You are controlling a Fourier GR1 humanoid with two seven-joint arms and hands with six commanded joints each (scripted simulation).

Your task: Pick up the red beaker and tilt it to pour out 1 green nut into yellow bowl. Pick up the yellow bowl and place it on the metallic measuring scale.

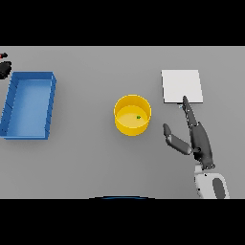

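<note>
right hand [200, 141]: dark, comes in from lower right on a white and grey forearm. Fingers straight and pointing up the table, thumb splayed out to the left. Holds nothing. Fingertips reach the near edge of the scale.
yellow bowl [132, 115]: round, smooth, glossy walls, upright on the table near centre. Left of the right hand, clear gap between them.
green nut [139, 116]: tiny dot on the bowl floor, right of middle.
blue tray [29, 105]: rectangular, open-topped, thin walls, flat pale blue floor. Far left, well apart from the bowl.
metallic measuring scale [182, 86]: flat square plate, matte pale grey, nothing on it. Up and right of the bowl, apart from it.
table [95, 162]: plain grey, uniform matte surface.
left hand [4, 69]: dark shape at far left edge, mostly cut off; can't tell finger state.
red beaker: not identifiable; only a red speck at the left edge.
</note>
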